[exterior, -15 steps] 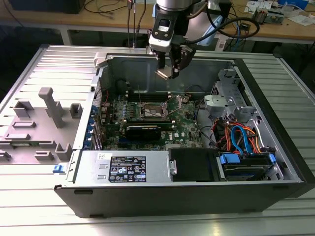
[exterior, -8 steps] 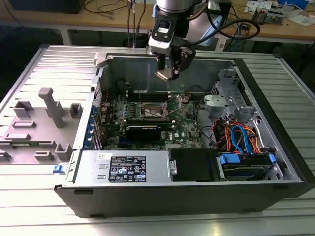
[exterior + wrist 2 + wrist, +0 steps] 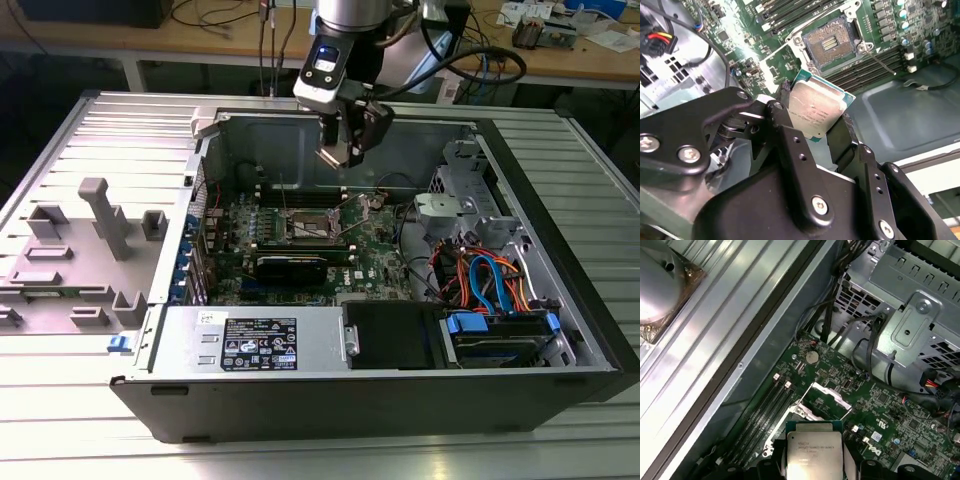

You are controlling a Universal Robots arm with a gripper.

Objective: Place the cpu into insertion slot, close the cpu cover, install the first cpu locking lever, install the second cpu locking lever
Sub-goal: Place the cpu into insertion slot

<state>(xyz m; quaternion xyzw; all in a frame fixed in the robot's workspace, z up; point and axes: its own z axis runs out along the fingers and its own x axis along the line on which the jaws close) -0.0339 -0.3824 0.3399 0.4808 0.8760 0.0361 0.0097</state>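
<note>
Fingers (image 3: 790, 142) were closed on the cpu (image 3: 815, 112) by two opposite edges, probably to leave its underside untouched, holding it well above the uncovered slot (image 3: 832, 42), which lay below them.

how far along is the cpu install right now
Nothing looks done yet: the insertion slot sits bare. In hand: the claw grips the cpu in the air above the motherboard. The cpu cover stands open and a locking lever juts out unlatched. Left: seating the chip, closing the cover, both levers.
</note>
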